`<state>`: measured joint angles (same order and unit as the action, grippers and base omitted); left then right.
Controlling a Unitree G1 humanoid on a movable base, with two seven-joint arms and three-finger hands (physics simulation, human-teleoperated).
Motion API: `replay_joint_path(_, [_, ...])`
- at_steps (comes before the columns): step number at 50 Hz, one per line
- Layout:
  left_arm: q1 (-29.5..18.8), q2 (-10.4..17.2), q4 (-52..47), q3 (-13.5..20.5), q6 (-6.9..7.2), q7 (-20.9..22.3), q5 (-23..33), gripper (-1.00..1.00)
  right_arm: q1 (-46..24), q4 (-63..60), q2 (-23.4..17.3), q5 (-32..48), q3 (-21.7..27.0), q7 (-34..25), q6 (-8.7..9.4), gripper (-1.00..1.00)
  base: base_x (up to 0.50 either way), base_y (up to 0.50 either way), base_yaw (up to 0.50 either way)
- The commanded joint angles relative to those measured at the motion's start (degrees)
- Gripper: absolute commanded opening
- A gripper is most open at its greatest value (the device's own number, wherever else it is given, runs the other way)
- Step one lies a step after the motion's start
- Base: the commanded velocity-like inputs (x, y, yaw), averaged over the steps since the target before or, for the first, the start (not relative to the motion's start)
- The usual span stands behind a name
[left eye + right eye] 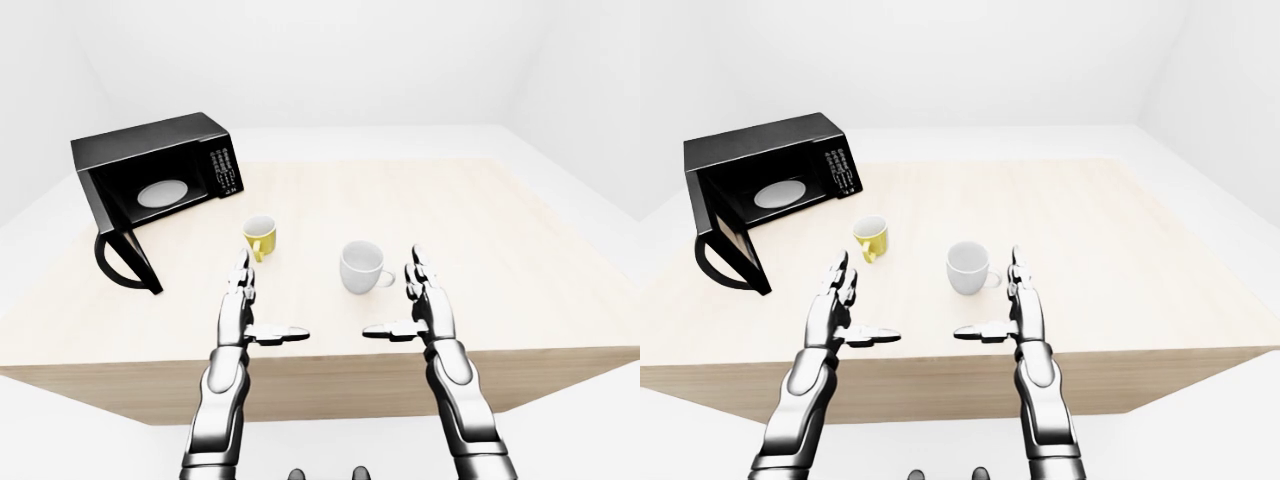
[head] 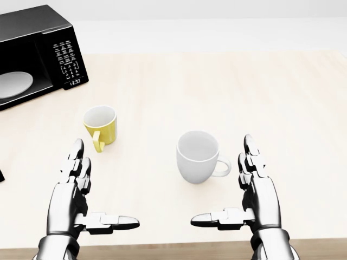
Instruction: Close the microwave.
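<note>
A black microwave [image 1: 150, 170] stands at the table's far left, its door [image 1: 125, 258] swung wide open toward me and a white turntable plate [image 1: 162, 192] showing inside. Both hands hover low over the near table edge, well away from the microwave. My left hand [image 1: 250, 310] is open, fingers straight and thumb pointing right. Mirroring it, my right hand [image 1: 415, 305] is open as well, thumb pointing left. Neither hand touches anything.
A yellow mug [image 1: 260, 237] sits just beyond my left hand, between it and the microwave. A white mug [image 1: 362, 266] stands near my right hand. The light wooden table [image 1: 520, 250] stretches off to the right, with white floor and walls around it.
</note>
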<state>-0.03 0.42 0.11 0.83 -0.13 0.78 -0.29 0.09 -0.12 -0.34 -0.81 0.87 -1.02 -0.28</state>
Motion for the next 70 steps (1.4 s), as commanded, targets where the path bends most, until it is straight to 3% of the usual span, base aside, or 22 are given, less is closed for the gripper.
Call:
replay_joint_path(1, [-0.12, 0.69, 0.44, 1.32, -0.43, 1.07, -0.23, 1.0, 0.17, -0.16, -0.53, -1.46, 1.34, -1.54, -0.63, 1.0, 0.0, 0.0, 0.0])
replay_joint_path(33, [-0.35, 0.56, 1.21, 1.06, -0.78, 0.39, 0.4, 1.0, -0.02, 0.5, -0.56, -1.15, 1.16, -1.26, -0.83, 1.0, 0.0, 0.0, 0.0])
replay_joint_path(37, [0.52, 0.45, -1.11, 0.73, 0.46, 0.61, 0.37, 1.0, 0.17, -0.02, -0.52, -0.92, 1.0, -1.15, -0.6, 1.0, 0.0, 0.0, 0.0])
replay_joint_path(42, [0.62, 0.48, -1.58, 0.96, 0.55, 0.66, 0.22, 1.0, 0.31, -0.08, -0.41, -0.76, 0.8, -1.15, -0.69, 1.0, 0.0, 0.0, 0.0])
replay_joint_path(46, [0.84, 0.46, -2.13, 0.96, 0.76, 0.52, 0.36, 1.0, 0.96, -1.93, -0.33, -0.7, 0.58, -1.1, 0.26, 1.0, 0.0, 0.0, 0.0])
replay_joint_path(48, [1.41, 0.35, -3.68, 0.89, 1.58, 0.96, -0.25, 1.0, 1.29, -3.16, -0.32, -0.79, 0.61, -1.08, 0.85, 1.0, 0.0, 0.0, 0.0])
replay_joint_path(50, [2.38, 0.24, -6.54, 0.73, 3.43, 1.53, -1.09, 1.0, 1.79, -4.7, -0.3, -0.91, 0.52, -1.25, 1.57, 1.0, 0.0, 0.0, 0.0])
replay_joint_path(53, [3.99, 0.14, -11.15, 0.56, 4.98, 1.13, -0.74, 1.0, 3.38, -9.46, -0.13, -0.57, -0.04, -1.14, 3.75, 1.0, 0.0, 0.0, 0.0])
replay_joint_path(55, [5.36, 0.08, -15.13, 0.32, 5.13, 0.73, -0.04, 1.0, 4.88, -13.95, 0.03, -0.31, -0.55, -1.05, 5.28, 1.0, 0.0, 0.0, 0.0])
replay_joint_path(70, [10.21, -0.4, -30.94, 0.87, 5.13, 1.68, -1.79, 1.0, 8.39, -26.52, 0.14, -0.01, -1.11, -1.34, 5.28, 1.0, 0.0, 0.0, 0.0])
